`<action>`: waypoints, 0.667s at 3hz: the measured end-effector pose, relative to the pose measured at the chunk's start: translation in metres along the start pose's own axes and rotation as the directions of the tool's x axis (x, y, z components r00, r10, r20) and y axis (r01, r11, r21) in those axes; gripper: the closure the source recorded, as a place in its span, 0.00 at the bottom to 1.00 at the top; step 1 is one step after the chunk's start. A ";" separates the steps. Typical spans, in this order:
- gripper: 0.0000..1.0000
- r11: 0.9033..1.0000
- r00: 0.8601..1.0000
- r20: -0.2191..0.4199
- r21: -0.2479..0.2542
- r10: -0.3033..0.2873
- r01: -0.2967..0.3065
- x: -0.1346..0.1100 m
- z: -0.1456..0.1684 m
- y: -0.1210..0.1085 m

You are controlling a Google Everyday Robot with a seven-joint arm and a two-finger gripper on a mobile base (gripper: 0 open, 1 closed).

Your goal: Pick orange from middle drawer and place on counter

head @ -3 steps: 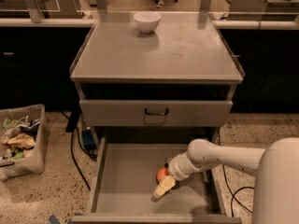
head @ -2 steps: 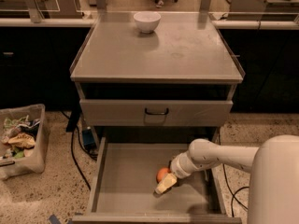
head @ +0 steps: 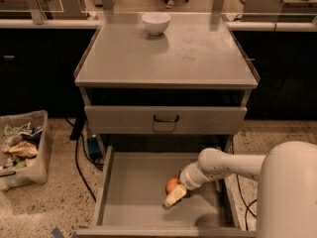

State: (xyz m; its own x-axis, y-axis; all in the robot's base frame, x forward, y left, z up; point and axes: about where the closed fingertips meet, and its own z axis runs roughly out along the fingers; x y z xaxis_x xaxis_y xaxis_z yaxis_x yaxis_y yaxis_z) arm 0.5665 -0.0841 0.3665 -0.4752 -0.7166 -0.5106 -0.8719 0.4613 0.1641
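Note:
The orange lies on the floor of the open middle drawer, right of its centre. My gripper reaches down into the drawer from the right and sits right at the orange, its pale tip just in front of and below the fruit. My white arm crosses the drawer's right side and hides part of the floor there. The counter, the grey cabinet top, lies above.
A white bowl stands at the back of the counter. The drawer above, with a small black handle, is closed. A clear bin of clutter sits on the floor at left. Cables run beside the cabinet.
Almost nothing has moved: my gripper stays at the orange in the drawer, with only a slight shift of the arm.

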 end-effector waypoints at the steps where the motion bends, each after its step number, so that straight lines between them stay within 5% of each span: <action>1: 0.19 1.000 1.000 0.000 0.000 0.000 0.000 0.000 0.000 0.000; 2: 0.43 1.000 1.000 0.000 0.000 0.000 0.000 0.000 0.000 0.000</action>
State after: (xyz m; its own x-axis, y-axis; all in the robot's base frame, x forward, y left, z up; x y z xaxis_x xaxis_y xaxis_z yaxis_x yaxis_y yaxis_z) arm 0.5665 -0.0841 0.3664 -0.4752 -0.7166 -0.5106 -0.8720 0.4612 0.1642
